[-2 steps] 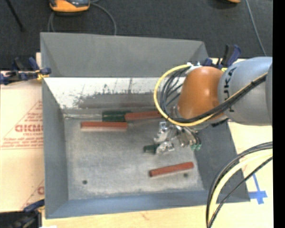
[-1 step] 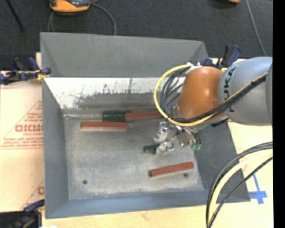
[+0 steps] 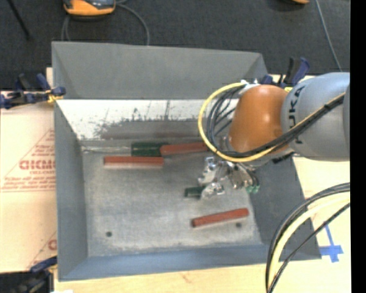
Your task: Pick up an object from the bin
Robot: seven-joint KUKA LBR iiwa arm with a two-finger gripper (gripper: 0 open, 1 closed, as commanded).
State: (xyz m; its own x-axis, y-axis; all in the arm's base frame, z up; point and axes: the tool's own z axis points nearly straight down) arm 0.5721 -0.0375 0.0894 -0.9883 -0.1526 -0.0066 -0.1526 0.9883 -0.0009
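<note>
My gripper [image 3: 212,179] hangs low over the right middle of the bin floor, under the arm's orange cover. A small dark green block [image 3: 193,192] lies right at its lower left tip; whether it is gripped or only touched I cannot tell. Just below, a red-brown bar [image 3: 219,218] lies flat, slightly tilted, apart from the gripper. Another small green piece [image 3: 253,189] peeks out at the gripper's right side.
Near the back wall lie a dark green block [image 3: 146,148], a red-brown bar [image 3: 182,148] to its right and a second red-brown bar [image 3: 133,160] in front of it. The arm and its cables hide the bin's right back corner.
</note>
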